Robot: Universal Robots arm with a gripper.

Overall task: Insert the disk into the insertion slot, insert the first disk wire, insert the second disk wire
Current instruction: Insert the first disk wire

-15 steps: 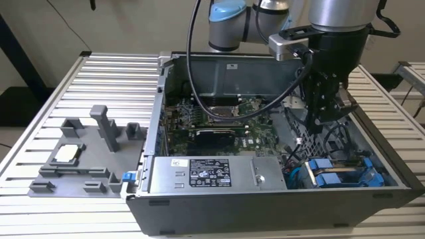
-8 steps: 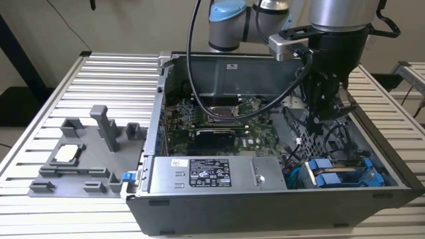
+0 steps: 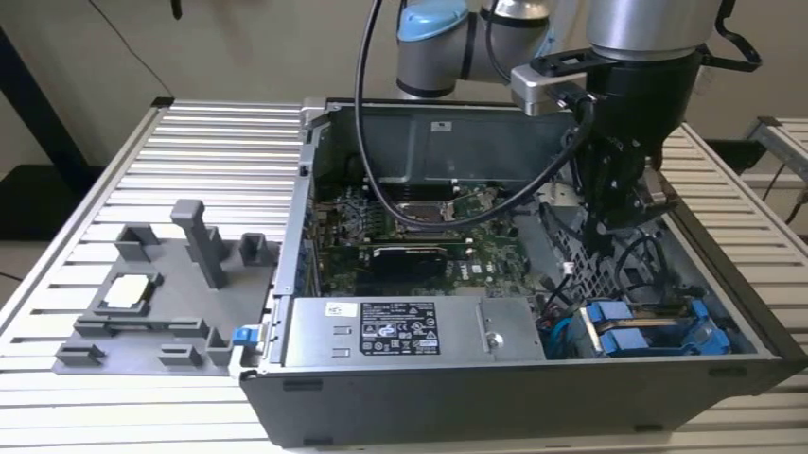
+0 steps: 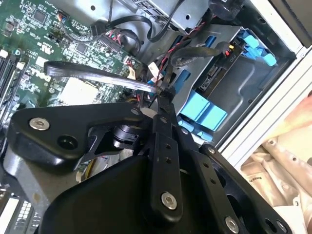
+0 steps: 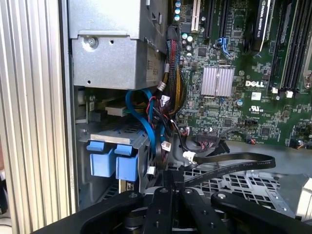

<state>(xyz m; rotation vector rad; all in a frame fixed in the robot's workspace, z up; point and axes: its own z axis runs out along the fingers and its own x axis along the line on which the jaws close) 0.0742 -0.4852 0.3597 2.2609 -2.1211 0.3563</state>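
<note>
Table: here's a ribbed metal table (image 3: 114, 180), silver slats running across most of the exterior view, and the same slats turn up in the first wrist view (image 5: 29, 122).
Wall: plain pale wall (image 3: 253, 47) right behind it.
Post: dark blue post (image 3: 28, 85) slanting up at the exterior view's left.
Cable: thin black cable (image 3: 127, 43) hanging against the wall.
Floor: pale floor (image 3: 13, 255) at the exterior view's left edge.
Rack: slatted metal rack (image 3: 785, 142) at the exterior view's right edge.
Light: soft, even, faint sheen on the slats.
</note>
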